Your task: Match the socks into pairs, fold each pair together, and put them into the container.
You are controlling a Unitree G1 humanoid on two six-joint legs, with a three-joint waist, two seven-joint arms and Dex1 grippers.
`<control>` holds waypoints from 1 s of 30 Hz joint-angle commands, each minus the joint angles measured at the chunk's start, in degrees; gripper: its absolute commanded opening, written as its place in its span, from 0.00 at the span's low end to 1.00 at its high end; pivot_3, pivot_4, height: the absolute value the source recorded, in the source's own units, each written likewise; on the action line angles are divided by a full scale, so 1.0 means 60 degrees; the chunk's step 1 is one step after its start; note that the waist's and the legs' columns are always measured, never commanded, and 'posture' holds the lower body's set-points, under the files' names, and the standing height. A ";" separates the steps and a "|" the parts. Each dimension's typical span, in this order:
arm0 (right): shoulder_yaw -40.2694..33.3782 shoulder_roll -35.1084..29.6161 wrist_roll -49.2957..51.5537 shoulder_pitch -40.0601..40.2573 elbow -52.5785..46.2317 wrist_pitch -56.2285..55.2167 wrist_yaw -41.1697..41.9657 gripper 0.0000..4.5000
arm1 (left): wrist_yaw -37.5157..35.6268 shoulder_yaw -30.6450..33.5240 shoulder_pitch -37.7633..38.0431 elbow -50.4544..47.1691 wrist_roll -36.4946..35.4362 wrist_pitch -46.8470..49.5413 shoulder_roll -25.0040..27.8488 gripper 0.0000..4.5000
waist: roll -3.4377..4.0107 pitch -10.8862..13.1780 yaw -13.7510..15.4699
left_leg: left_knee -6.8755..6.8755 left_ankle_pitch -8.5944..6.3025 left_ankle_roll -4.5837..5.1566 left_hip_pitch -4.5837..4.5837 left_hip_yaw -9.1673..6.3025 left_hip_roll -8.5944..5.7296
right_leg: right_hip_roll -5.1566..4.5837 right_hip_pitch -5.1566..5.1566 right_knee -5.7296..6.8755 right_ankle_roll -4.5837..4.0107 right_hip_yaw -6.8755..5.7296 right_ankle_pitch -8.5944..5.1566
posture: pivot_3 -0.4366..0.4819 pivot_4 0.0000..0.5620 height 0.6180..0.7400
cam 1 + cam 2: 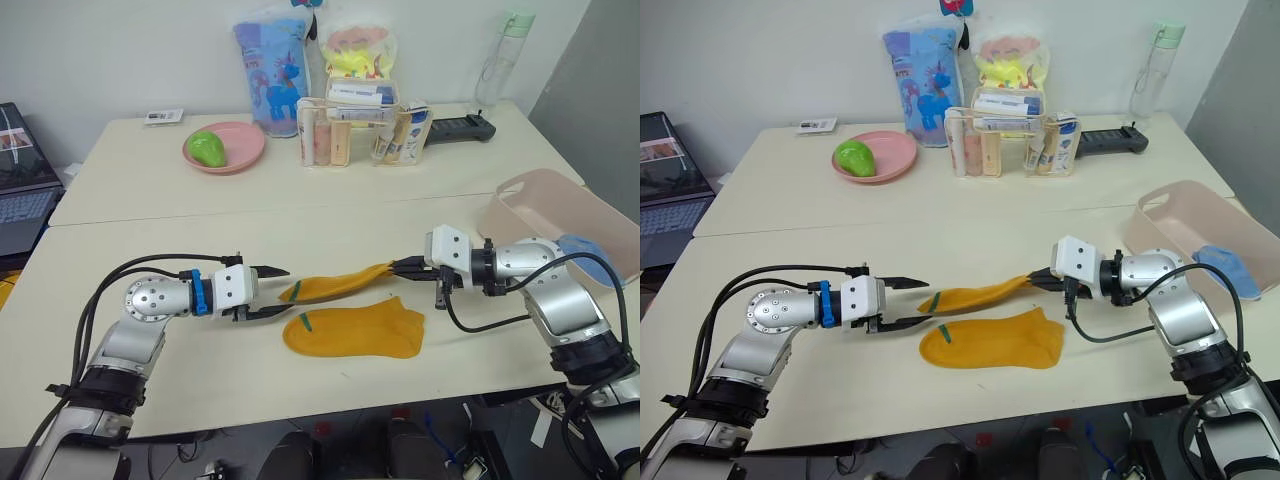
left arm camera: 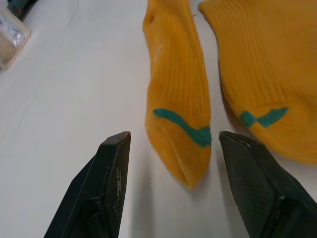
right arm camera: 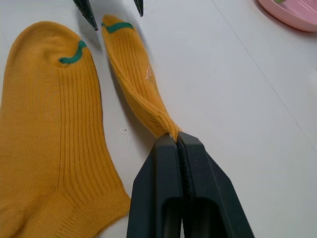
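Two mustard yellow socks lie mid-table. One sock [image 1: 352, 332] is flat near the front edge. The other sock [image 1: 338, 285] is stretched out and twisted, its cuff end pinched in my right gripper [image 1: 404, 266], which is shut on it. Its toe end [image 2: 183, 148] lies between the open fingers of my left gripper [image 1: 275, 292], which has no hold on it. The pale pink-beige container [image 1: 535, 203] stands at the table's right edge, with a light blue sock [image 1: 590, 256] lying in it.
A round pink plate [image 1: 237, 158] with a green object sits at the back left. A clear organizer [image 1: 350, 130] with bottles, printed bags, a water bottle [image 1: 500, 60] and a black device stand along the back. A laptop [image 1: 22, 190] lies at far left.
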 commanded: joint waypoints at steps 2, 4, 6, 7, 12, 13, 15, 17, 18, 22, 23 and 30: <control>-0.0137 0.0015 0.0107 -0.0175 -0.0165 -0.0011 -0.0004 0.00 | 0.0267 -0.0122 -0.0118 0.0013 0.0611 -0.1438 -0.0018 0.66 | 0.0000 0.0000 -0.0005 | -0.0001 0.0000 0.0000 0.0001 0.0001 0.0001 | 0.0000 0.0000 0.0002 0.0000 0.0001 0.0000 | 0.48 0.27 1.00; -0.0114 0.0001 0.0066 -0.0135 -0.0174 -0.0058 -0.0007 0.00 | 0.0486 -0.0308 -0.0153 0.0110 0.1074 -0.2114 -0.0099 0.66 | 0.0000 0.0000 -0.0004 | -0.0001 0.0000 0.0000 0.0001 0.0001 0.0002 | 0.0001 0.0000 0.0001 0.0000 0.0001 0.0000 | 0.48 0.27 1.00; -0.0113 -0.0006 0.0052 -0.0118 -0.0170 -0.0067 -0.0009 0.00 | 0.0624 -0.0434 -0.0163 0.0284 0.1409 -0.2586 -0.0055 0.66 | 0.0000 0.0000 -0.0006 | -0.0001 0.0000 0.0000 0.0001 0.0003 0.0001 | 0.0001 0.0000 0.0001 0.0000 0.0002 0.0000 | 0.48 0.27 1.00; -0.0115 -0.0005 0.0052 -0.0117 -0.0167 -0.0065 -0.0010 0.00 | 0.0684 -0.0478 -0.0177 0.0362 0.1483 -0.2717 -0.0031 0.66 | 0.0000 0.0000 -0.0011 | -0.0001 0.0000 0.0000 0.0002 0.0006 0.0001 | 0.0001 0.0000 0.0002 0.0000 0.0004 0.0000 | 0.48 0.27 1.00; -0.0118 0.0001 0.0082 -0.0162 -0.0207 -0.0021 0.0007 0.00 | 0.1278 -0.0669 -0.0435 0.1166 0.2224 -0.3097 -0.0102 0.39 | 0.0000 0.0000 -0.0010 | -0.0002 0.0000 0.0000 0.0002 0.0004 0.0000 | 0.0001 -0.0001 0.0004 0.0000 0.0002 0.0000 | 0.48 0.27 1.00; -0.0117 0.0000 0.0088 -0.0154 -0.0215 -0.0018 0.0014 0.00 | 0.1386 -0.0693 -0.0493 0.1271 0.2321 -0.3163 -0.0140 0.31 | 0.0000 0.0000 -0.0005 | -0.0002 0.0000 0.0001 0.0001 0.0003 -0.0001 | 0.0001 -0.0001 0.0004 0.0000 0.0001 0.0000 | 0.48 0.27 1.00; -0.0118 -0.0009 0.0108 -0.0131 -0.0233 0.0003 0.0036 0.00 | 0.1611 -0.0701 -0.0593 0.1435 0.2410 -0.3213 -0.0208 0.17 | 0.0000 0.0000 -0.0004 | -0.0001 0.0000 0.0001 0.0001 0.0003 -0.0002 | 0.0001 -0.0001 0.0006 0.0000 0.0000 0.0000 | 0.48 0.27 1.00; -0.0128 -0.0040 0.0124 -0.0092 -0.0263 0.0017 0.0066 0.00 | 0.1877 -0.0677 -0.0772 0.1655 0.2476 -0.3260 -0.0287 0.02 | 0.0000 0.0000 -0.0009 | -0.0001 0.0000 0.0001 0.0001 0.0003 -0.0002 | 0.0001 -0.0001 0.0006 0.0000 0.0001 0.0000 | 0.48 0.27 1.00; -0.0140 -0.0050 0.0130 -0.0078 -0.0277 0.0023 0.0074 0.00 | 0.1936 -0.0679 -0.0833 0.1732 0.2444 -0.3278 -0.0311 0.01 | 0.0000 0.0000 -0.0009 | -0.0001 0.0000 0.0000 0.0002 0.0002 -0.0001 | 0.0001 -0.0001 0.0007 0.0000 0.0000 0.0000 | 0.48 0.27 1.00; -0.0183 -0.0056 0.0135 -0.0068 -0.0278 0.0039 0.0091 0.00 | 0.1648 -0.0617 -0.0809 0.1776 0.1708 -0.2991 -0.0346 0.01 | 0.0000 0.0000 -0.0019 | -0.0001 0.0000 0.0000 0.0002 0.0003 -0.0001 | 0.0001 -0.0002 0.0008 0.0000 0.0002 0.0000 | 0.48 0.27 1.00; -0.0189 -0.0055 0.0139 -0.0068 -0.0284 0.0050 0.0092 0.00 | 0.1602 -0.0572 -0.0803 0.1743 0.1551 -0.2839 -0.0354 0.01 | 0.0000 0.0000 -0.0019 | -0.0001 0.0000 0.0001 0.0002 0.0003 0.0000 | 0.0001 -0.0002 0.0008 0.0000 0.0002 0.0000 | 0.48 0.27 1.00; -0.0632 -0.0078 0.0851 -0.0324 -0.0696 0.1059 0.0103 0.00 | 0.0766 0.0209 -0.1094 -0.0011 -0.1308 0.1292 -0.0390 0.01 | 0.0000 0.0000 -0.0025 | 0.0006 0.0000 0.0001 -0.0010 -0.0007 0.0000 | 0.0001 -0.0005 0.0011 0.0000 -0.0005 0.0000 | 0.48 0.27 1.00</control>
